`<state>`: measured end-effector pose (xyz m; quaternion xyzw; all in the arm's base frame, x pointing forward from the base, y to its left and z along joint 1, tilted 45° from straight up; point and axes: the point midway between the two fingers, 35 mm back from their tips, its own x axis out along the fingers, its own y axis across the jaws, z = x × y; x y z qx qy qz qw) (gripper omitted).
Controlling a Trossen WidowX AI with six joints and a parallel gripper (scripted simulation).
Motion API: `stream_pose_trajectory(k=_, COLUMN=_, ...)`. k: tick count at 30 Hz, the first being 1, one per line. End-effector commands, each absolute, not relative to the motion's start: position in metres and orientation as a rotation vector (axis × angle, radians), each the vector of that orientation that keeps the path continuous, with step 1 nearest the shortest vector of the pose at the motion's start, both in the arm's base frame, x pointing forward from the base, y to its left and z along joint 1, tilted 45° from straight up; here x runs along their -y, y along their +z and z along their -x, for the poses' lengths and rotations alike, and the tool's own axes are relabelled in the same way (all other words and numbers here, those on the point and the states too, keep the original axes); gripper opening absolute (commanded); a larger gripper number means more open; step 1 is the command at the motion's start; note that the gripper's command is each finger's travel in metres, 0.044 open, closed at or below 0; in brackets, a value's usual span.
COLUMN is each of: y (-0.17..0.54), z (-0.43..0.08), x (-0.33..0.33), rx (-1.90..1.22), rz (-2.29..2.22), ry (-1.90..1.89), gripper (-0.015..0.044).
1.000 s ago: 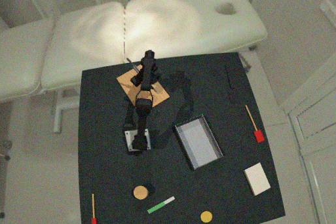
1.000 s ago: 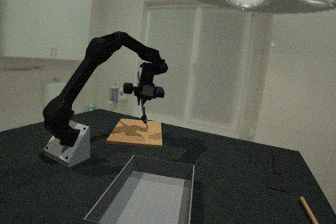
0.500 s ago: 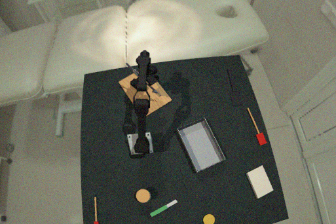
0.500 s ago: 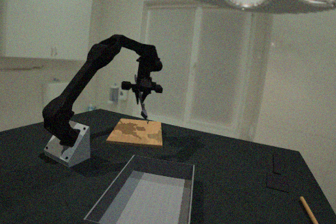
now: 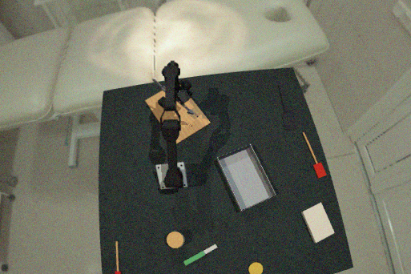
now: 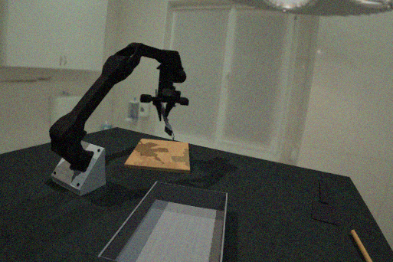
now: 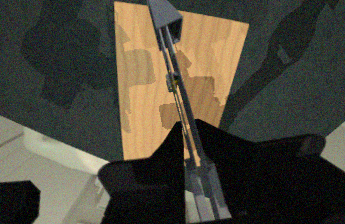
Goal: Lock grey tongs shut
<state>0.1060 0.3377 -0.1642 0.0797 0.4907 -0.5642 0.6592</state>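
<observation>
The grey tongs (image 5: 190,111) (image 6: 168,129) (image 7: 165,17) are held in the air above the wooden board (image 5: 194,129) (image 6: 178,164) (image 7: 136,30), slanting downward in the exterior view. In the wrist view their two long arms lie close together, nearly parallel, with the block-shaped end away from the gripper and wider grey ends by the fingers. Whether the lock inside is engaged cannot be seen. My gripper (image 6: 163,118) (image 7: 187,124) points down and is shut on the tongs. The roasting tin (image 5: 248,180) (image 6: 178,230) holds nothing visible.
A round tan disc (image 5: 175,239), a green and white stick (image 5: 199,255) and a yellow disc (image 5: 255,268) lie near the front. A white block (image 5: 318,223) and a red-ended stick (image 5: 320,170) lie at the right. Another wooden stick (image 5: 117,256) lies front left.
</observation>
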Motion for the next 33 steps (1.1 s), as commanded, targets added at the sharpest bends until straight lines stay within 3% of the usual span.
stream_pose_trajectory(k=1, y=-0.165, z=-0.107, x=-0.339, rx=-1.107, rz=-0.187, ry=-1.273, gripper=-0.0150)
stream_pose_trajectory(k=33, y=-0.206, z=-0.103, x=-0.309, rx=-1.107, rz=-0.187, ry=-1.272, gripper=-0.0150)
